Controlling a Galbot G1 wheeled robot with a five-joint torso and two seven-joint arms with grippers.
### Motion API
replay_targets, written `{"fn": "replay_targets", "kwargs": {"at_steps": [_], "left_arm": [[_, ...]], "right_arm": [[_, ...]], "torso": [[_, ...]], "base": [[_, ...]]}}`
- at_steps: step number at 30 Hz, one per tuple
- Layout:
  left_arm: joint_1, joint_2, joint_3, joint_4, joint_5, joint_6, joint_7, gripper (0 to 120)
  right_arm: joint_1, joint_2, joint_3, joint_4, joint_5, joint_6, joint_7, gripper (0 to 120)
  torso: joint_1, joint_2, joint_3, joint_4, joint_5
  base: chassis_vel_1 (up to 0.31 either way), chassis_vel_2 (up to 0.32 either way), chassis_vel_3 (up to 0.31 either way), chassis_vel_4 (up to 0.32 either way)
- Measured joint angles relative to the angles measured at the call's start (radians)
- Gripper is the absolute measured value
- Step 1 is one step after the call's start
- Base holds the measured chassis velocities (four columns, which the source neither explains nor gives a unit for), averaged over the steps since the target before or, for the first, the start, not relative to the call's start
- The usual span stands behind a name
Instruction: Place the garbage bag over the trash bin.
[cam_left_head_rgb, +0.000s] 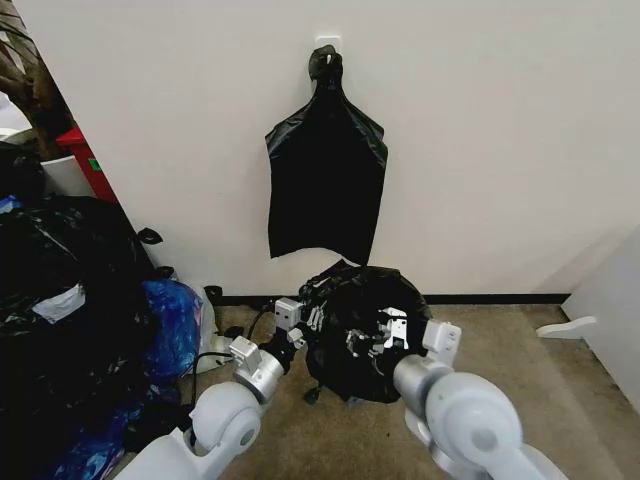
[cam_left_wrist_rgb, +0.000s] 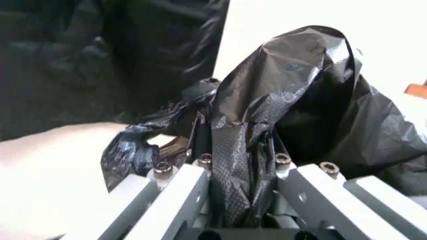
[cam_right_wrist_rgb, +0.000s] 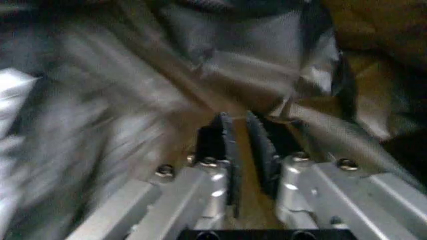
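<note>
Garbage bag (cam_left_head_rgb: 362, 325) sat on the floor at the foot of the wall, draped over a round shape, thin glossy black plastic, heavily crinkled, domed on top. I couldn't see any white of the trash bin under it, so I can't confirm the bin from these views.

L gripper (cam_left_head_rgb: 310, 325) was at the bag's 9 o'clock edge. On the L wrist cam (cam_left_wrist_rgb: 243, 165) a bunched fold of the film ran straight down between the two metal fingers, which were closed in on it, fine embossed texture visible on the plastic. The pads themselves were hidden by the film.

R gripper (cam_left_head_rgb: 392, 335) was on top of the bag, toward 3 o'clock. R wrist cam (cam_right_wrist_rgb: 245, 145) was badly smeared; ribbed dark pads (cam_right_wrist_rgb: 224, 150) stood a narrow gap apart, nearly closed. I couldn't tell whether any film was between them.

Flat bunch of black bags (cam_left_head_rgb: 325, 185) hung on the wall at 12 o'clock, knotted at a white hook (cam_left_head_rgb: 327, 43). Heap of stuffed black and blue bags (cam_left_head_rgb: 90, 320) was at 9 o'clock, cut off by the frame edge.
</note>
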Motion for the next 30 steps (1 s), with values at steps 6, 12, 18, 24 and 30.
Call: {"fn": "replay_targets", "kwargs": {"at_steps": [6,12,18,24,30], "left_arm": [[0.000,0.007,-0.005,-0.032,-0.020,-0.027,0.022,5],[0.011,0.000,-0.014,-0.037,-0.023,-0.033,0.028,5],[0.012,-0.008,-0.014,0.003,0.010,-0.045,0.043,5],[0.008,-0.017,-0.001,0.016,0.018,-0.053,0.060,5],[0.015,-0.014,0.001,-0.001,0.009,-0.070,0.103,5]], "right_arm": [[0.021,0.030,-0.041,-0.118,-0.146,0.037,0.008,0],[0.016,0.048,-0.051,-0.135,-0.201,0.056,0.009,0],[-0.008,0.017,-0.034,-0.039,-0.189,0.059,0.017,0],[-0.015,0.008,-0.001,-0.053,-0.171,0.050,0.004,0],[0.019,0.041,0.019,-0.153,-0.168,0.053,0.006,0]], "torso": [[0.000,0.000,0.000,-0.0001,0.0001],[0.000,0.000,0.000,0.0002,0.0002],[0.000,0.000,0.000,0.0000,0.0001],[0.000,0.000,0.000,-0.0003,0.0000],[0.000,0.000,0.000,0.0003,0.0003]], "base": [[0.000,0.000,0.000,0.000],[0.000,0.000,0.000,0.000],[0.000,0.000,0.000,0.000],[0.000,0.000,0.000,0.000],[0.000,0.000,0.000,0.000]]}}
